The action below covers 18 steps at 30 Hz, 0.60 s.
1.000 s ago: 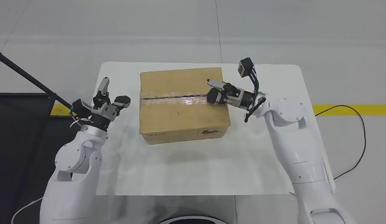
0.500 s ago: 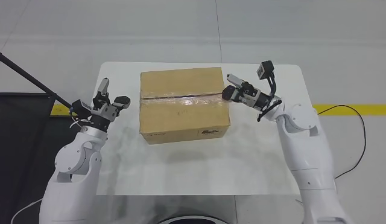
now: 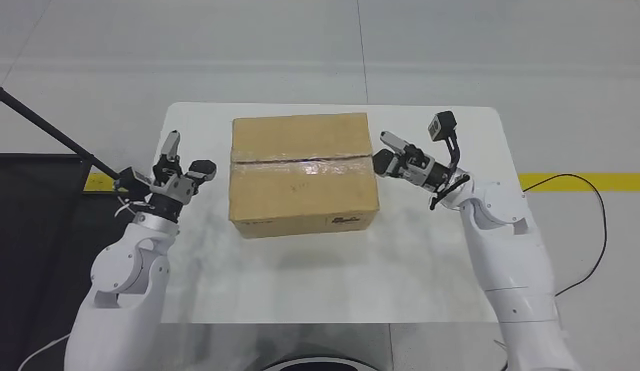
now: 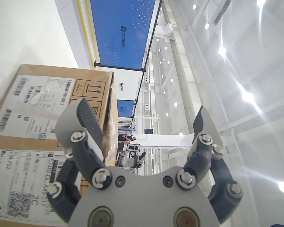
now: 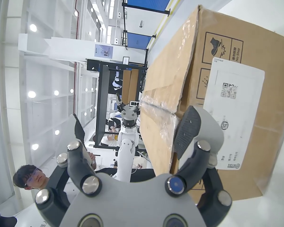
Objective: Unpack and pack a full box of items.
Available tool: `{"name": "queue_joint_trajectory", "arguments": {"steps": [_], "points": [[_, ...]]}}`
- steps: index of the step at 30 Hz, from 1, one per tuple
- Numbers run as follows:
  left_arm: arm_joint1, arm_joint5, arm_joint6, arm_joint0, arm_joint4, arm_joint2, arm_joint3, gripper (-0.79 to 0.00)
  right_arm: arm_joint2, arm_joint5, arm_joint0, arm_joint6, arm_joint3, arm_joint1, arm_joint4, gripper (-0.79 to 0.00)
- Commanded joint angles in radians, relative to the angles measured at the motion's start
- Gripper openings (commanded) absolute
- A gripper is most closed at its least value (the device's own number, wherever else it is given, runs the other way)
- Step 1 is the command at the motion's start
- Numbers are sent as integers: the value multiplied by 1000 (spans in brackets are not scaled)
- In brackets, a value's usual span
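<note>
Shut cardboard box sits mid-frame on the bench; left hand and right hand flank it, both wide open, empty; best to hook the taped seam at its right end, steadily.

On the left end of the box, shipping labels with barcodes and numbers are stuck beside printed arrow symbols. On its right end, a white code label is stuck beside a printed boot symbol.
</note>
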Motion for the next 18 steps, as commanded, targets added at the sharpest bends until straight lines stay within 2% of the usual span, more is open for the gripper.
{"name": "queue_joint_trajectory", "arguments": {"steps": [1,8,18], "points": [[-1,-7,6,4,-3,-2,-5,0,-9,-3,1,9,2,0,6,0],[-2,-27,23,19,-22,-15,-24,0,-3,-31,-7,2,-7,8,12,0],[0,-38,8,53,-54,-65,-61,0,138,-137,-113,-120,-105,38,7,0]]}}
